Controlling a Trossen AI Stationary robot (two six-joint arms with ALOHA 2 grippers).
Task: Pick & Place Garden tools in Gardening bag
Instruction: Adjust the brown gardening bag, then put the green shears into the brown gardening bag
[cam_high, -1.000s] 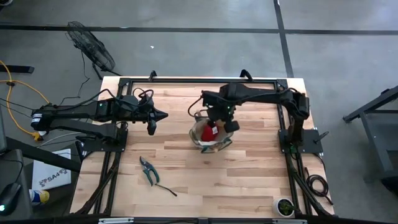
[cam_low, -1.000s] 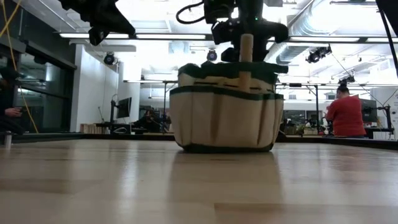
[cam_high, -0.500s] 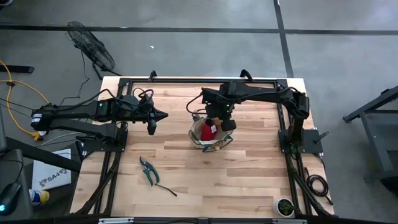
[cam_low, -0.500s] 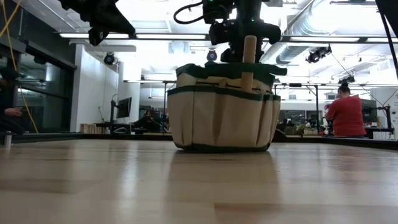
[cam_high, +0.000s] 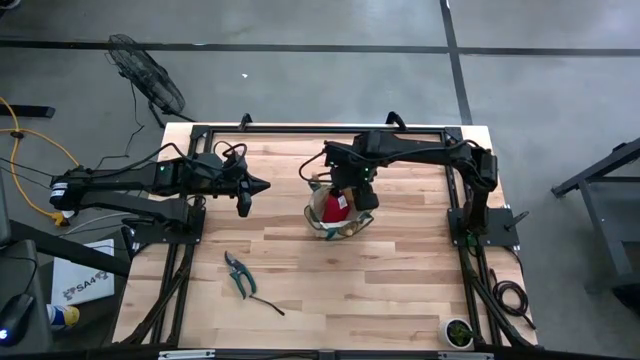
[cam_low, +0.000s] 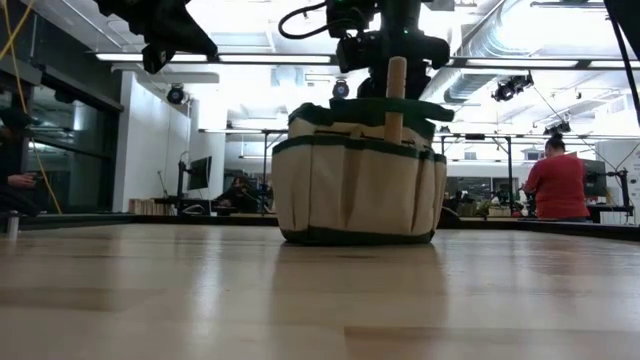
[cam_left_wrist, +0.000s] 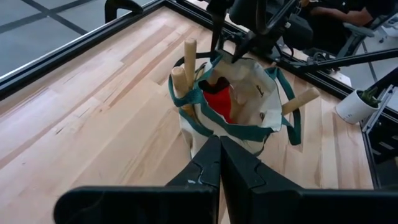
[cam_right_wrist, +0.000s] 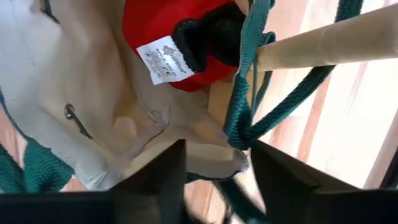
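Wood table (cam_high: 400, 280), bag (cam_low: 355, 185) upright, handles (cam_low: 395, 100) vertical

The table (cam_high: 330, 280) is pale planked wood with a smooth, faintly glossy finish. The gardening bag (cam_low: 355, 185) is matt beige woven cloth with dark green cloth trim and corded green handles. Plain light wooden tool handles (cam_left_wrist: 189, 56) rise from it. The red glove (cam_right_wrist: 168, 31) inside is soft cloth with a white label.

A wooden tabletop (cam_high: 390, 280) was observed. A small potted plant (cam_high: 458, 331) stood at one corner. A fan (cam_high: 145, 75) lay on the floor beyond. A person in red (cam_low: 556, 183) was seen in the background.
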